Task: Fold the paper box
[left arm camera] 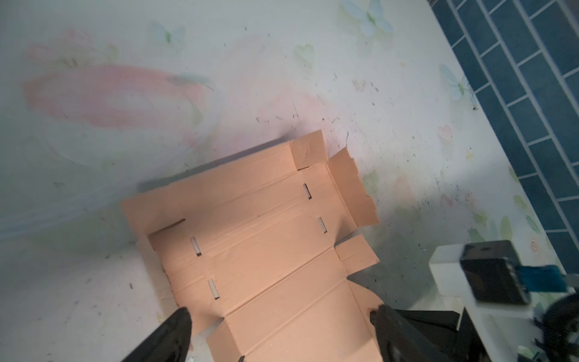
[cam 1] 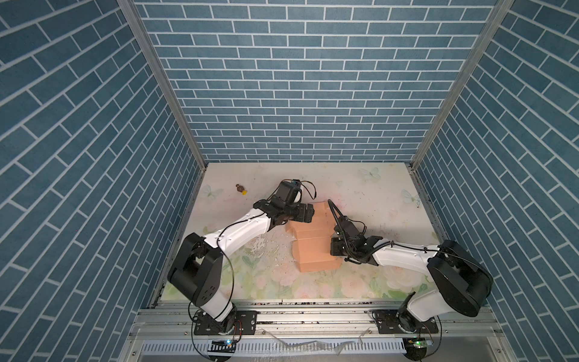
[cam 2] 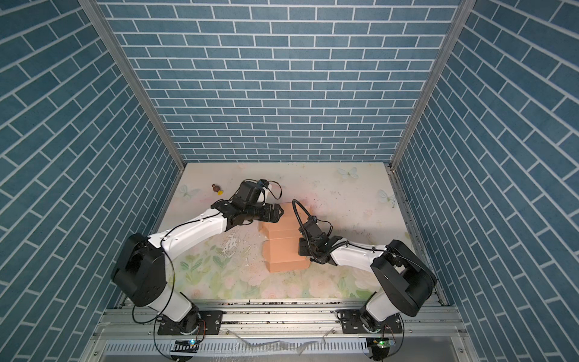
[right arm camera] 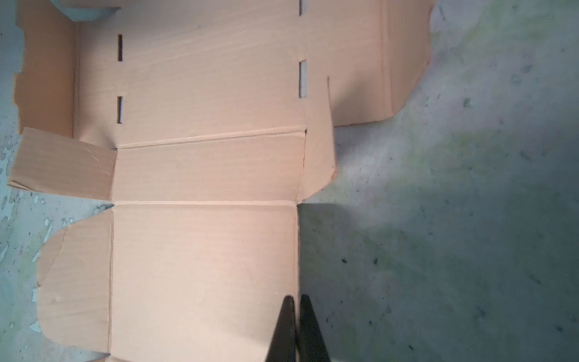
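The paper box is a peach-orange creased sheet with flaps and slots, lying mostly flat at mid-table. My left gripper hovers over its far end. In the left wrist view this gripper is open, its fingertips straddling the sheet's width. My right gripper is at the sheet's right edge. In the right wrist view it is shut on the near panel's side flap, which stands on edge between the fingers; the opposite rounded flap lies flat.
A tiny brown-and-yellow object sits at the far left of the floral table. Blue brick walls close in three sides. A metal rail runs along the front edge. The right arm's wrist is close beside the left gripper.
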Controlling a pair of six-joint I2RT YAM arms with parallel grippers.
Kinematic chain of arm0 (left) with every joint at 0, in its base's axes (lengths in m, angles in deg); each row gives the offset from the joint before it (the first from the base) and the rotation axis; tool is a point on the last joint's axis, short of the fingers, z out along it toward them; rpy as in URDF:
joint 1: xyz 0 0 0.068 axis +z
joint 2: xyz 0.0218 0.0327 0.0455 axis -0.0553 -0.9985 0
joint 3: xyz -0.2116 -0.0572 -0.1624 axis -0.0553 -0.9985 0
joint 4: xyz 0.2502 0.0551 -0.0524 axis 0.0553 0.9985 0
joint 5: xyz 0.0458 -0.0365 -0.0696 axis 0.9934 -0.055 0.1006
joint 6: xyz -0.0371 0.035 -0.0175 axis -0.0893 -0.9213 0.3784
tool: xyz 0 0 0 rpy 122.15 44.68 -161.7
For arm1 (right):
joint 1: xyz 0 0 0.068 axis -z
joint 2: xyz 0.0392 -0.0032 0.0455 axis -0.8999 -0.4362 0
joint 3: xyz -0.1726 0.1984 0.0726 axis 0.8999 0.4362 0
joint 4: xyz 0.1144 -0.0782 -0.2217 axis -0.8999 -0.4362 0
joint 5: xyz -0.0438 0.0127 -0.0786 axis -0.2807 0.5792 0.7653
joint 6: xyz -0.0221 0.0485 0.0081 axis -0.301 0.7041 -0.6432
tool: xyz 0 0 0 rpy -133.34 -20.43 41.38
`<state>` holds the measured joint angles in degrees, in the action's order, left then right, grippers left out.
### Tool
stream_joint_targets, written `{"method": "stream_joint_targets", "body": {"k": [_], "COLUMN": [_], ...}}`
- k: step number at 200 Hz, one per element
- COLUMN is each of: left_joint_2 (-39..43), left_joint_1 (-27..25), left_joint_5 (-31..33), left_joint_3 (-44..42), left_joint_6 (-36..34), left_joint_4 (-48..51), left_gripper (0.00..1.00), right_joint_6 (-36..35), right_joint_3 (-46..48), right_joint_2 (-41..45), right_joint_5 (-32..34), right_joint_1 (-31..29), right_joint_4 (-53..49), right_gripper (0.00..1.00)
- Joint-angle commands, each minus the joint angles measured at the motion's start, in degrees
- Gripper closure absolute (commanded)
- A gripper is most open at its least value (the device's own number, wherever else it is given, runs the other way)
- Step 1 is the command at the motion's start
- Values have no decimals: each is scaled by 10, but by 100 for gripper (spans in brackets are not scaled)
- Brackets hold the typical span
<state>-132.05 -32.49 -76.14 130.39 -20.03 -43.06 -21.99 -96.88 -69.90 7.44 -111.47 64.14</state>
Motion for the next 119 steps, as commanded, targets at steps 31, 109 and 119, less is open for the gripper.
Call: {"method": "stream_joint_targets", "body": {"k": [31,109,119], "left_joint_2": [-57,-119,-113], "left_joint_1": [-13,-5,0], "left_joint_5": [8,31,44], "left_joint_3": [-10,8,5], "left_joint_6": [65,76,72], "left_joint_4": [-53,-61,-52], "left_gripper": [7,7,7], "right_joint_6": [47,58,60], "right_joint_3": [35,60,66], "right_joint_2": [32,57,62], "right_joint_5": [37,41,43], "right_joint_1": [-10,-17,-18], "right_joint_4": [8,25,25], "right_gripper": [99,100,100]}}
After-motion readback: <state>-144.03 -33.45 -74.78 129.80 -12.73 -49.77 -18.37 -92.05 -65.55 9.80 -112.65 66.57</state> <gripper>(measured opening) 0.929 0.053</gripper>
